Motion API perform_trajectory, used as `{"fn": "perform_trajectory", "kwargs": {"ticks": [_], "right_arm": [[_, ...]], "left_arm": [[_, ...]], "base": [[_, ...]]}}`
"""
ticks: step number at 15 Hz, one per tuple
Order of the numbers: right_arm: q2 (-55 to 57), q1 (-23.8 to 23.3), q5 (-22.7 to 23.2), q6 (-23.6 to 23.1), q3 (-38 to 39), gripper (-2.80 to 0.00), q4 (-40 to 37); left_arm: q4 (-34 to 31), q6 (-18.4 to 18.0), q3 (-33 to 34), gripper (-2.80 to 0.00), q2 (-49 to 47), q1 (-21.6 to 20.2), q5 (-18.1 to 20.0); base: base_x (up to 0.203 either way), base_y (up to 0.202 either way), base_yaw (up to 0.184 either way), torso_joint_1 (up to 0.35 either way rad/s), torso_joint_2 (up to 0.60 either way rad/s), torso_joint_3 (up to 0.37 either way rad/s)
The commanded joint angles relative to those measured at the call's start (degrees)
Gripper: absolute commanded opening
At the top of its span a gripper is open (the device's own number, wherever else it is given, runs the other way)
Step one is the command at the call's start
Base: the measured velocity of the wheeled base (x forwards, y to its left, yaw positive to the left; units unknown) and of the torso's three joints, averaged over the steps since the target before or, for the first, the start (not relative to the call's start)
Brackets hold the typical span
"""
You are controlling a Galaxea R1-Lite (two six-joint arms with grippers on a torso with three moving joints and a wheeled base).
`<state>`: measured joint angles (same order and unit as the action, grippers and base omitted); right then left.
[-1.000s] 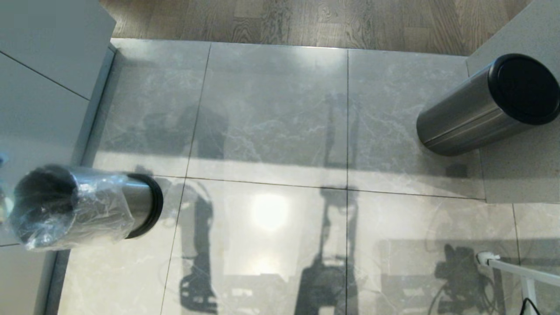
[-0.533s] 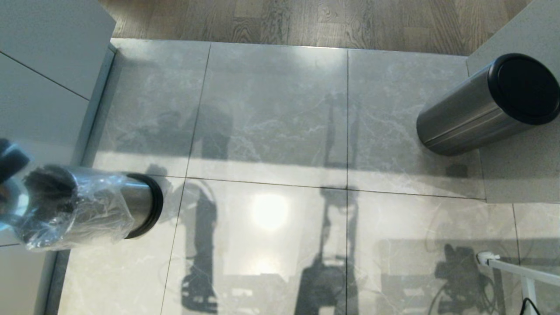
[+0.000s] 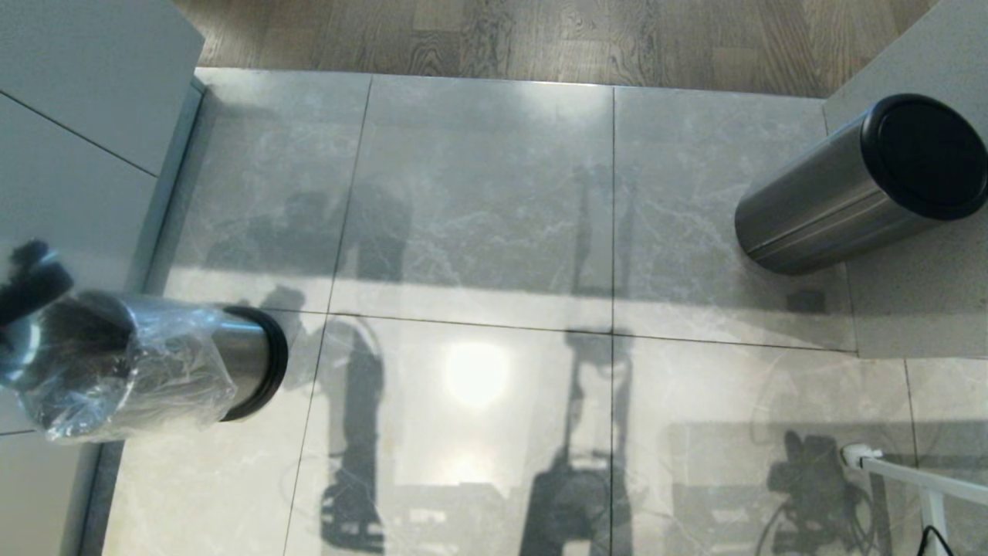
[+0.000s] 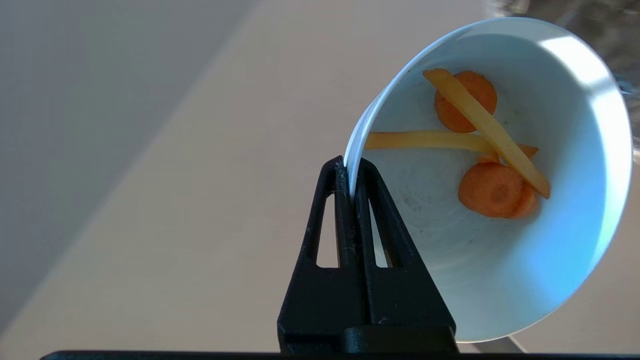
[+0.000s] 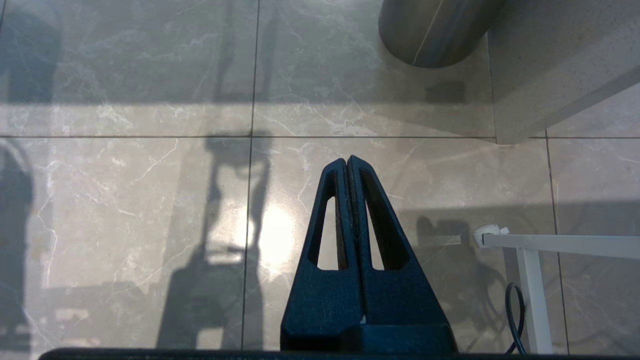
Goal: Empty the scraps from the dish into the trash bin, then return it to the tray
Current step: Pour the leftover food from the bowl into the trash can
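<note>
The left gripper [image 4: 351, 172] is pinching the rim of the small, smooth, pale blue-white round dish [image 4: 505, 270], its jaws closed tight on the thin wall. Only the left wrist view is showing the inside of the dish, which is tipping steeply: the scraps [image 4: 487, 150], orange carrot rounds and pale yellow fry-like sticks, are still lying against its bottom. The head view is catching just a blurred dark piece of that gripper [image 3: 31, 282] and a sliver of the dish [image 3: 14, 351] at the far left edge, right at the mouth of the small brushed-steel trash bin [image 3: 154, 363] with its crinkled clear liner and black base ring. The right wrist view is showing the right gripper [image 5: 348, 162] hanging over the grey marble floor [image 5: 150, 200], jaws pressed together and holding nothing.
</note>
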<state>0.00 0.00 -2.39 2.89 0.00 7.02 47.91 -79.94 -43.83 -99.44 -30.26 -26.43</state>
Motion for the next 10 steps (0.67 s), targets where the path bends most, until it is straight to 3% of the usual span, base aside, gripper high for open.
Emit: {"fn": "perform_trajectory", "kwargs": {"ticks": [1,4,6,8,10], "right_arm": [[0.0,0.0,0.02,0.01,0.0,-2.8,0.1],[0.0,0.0,0.02,0.01,0.0,-2.8,0.1],[0.0,0.0,0.01,0.01,0.0,-2.8,0.02],[0.0,0.0,-0.06,0.01,0.0,-2.8,0.1],[0.0,0.0,-0.03,0.01,0.0,-2.8,0.1]], "left_arm": [[1.2,-1.02,0.25,-2.8,-1.36,0.15,-0.26],[3.83,-4.03,-0.2,-2.8,-3.55,1.47,-1.25],[5.96,-7.93,-0.15,-2.8,-3.35,2.12,-2.38],[9.08,-6.5,1.1,-2.8,-5.62,2.34,-3.12],[12.23,-7.38,2.15,-2.8,-6.16,2.19,-3.98]], "base": [[0.0,0.0,0.0,0.0,0.0,0.0],[0.0,0.0,0.0,0.0,0.0,0.0],[0.0,0.0,0.0,0.0,0.0,0.0],[0.0,0.0,0.0,0.0,0.0,0.0],[0.0,0.0,0.0,0.0,0.0,0.0]]}}
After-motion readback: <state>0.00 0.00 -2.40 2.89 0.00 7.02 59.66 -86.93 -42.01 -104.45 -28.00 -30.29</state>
